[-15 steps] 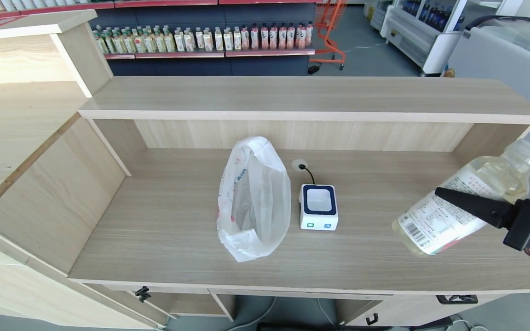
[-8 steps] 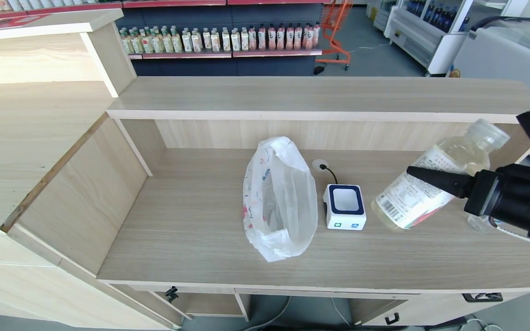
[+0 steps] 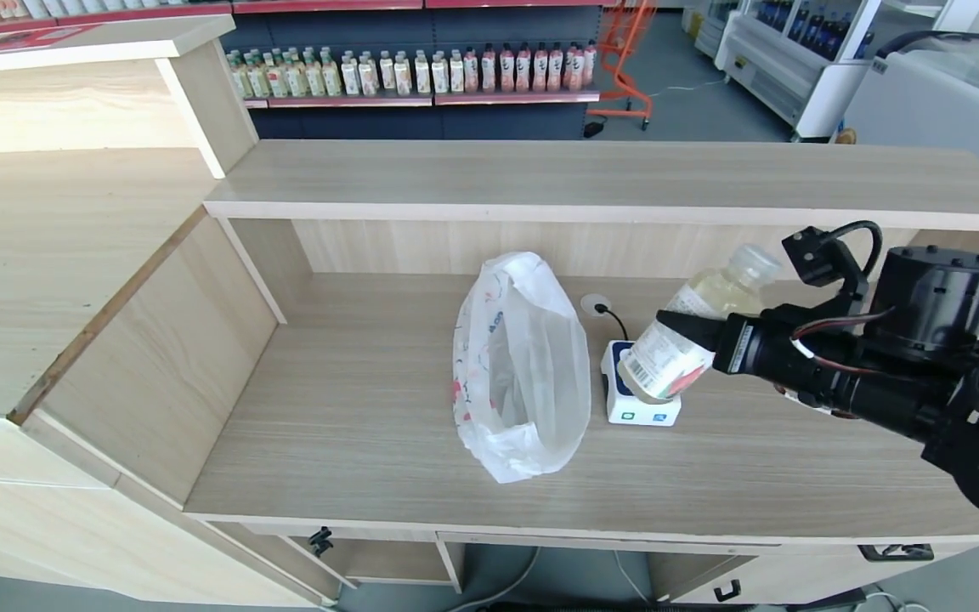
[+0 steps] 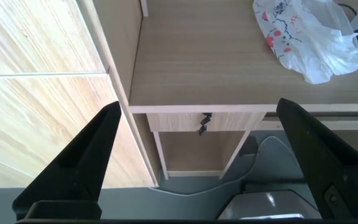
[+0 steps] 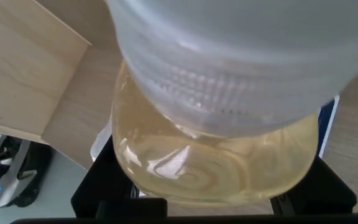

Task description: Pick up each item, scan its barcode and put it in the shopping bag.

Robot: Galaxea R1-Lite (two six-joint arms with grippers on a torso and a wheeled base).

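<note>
Right arm has swung in from the right edge of the counter, and the bottle is now over the scanner instead of hanging out past it. Head camera shifted a bit too, so the bag and scanner didn't really move.

Right gripper (image 3: 681, 343) is clamped across the bottle (image 3: 653, 371) at mid-body. Bottle is tilted, cap up and far-right, base down and near-left, right above the scanner (image 3: 636, 414). Can't tell if it's touching the scanner or just over it. Barcode strip sits on the label near the base, facing near-left rather than straight down at the scanner window. Right wrist view looks along the bottle (image 5: 210, 155) from the cap end.

Shopping bag (image 3: 523, 365) stands open just left of the scanner, on the counter (image 3: 353, 425).

Left gripper (image 4: 199, 106) has its fingers spread wide with nothing in them, parked off the near-left edge of the counter.

Progress, my read:
- Pick is done.
- Scan is the step in hand. Barcode probably needs rolling down toward the window.
- Drop into the bag is not yet done, a short hop left.
- Can't make out whether anything already sits in the bag.
</note>
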